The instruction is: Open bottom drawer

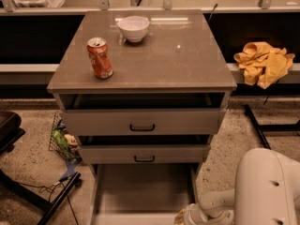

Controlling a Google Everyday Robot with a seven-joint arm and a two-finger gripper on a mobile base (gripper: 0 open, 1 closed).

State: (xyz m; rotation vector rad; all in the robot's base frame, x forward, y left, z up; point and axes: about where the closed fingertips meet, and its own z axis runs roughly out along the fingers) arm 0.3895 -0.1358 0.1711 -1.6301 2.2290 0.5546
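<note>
The bottom drawer of the three-drawer cabinet is pulled far out toward me. Its plain grey inside shows, and its front runs off the bottom edge of the camera view, so the handle is hidden. My gripper is at the bottom edge of the view, by the drawer's front right corner. The white arm fills the lower right. The middle drawer and top drawer each stand slightly out, with black bar handles.
An orange soda can and a white bowl stand on the cabinet top. A yellow cloth lies on a ledge at right. A wire basket and a black stand leg sit on the floor at left.
</note>
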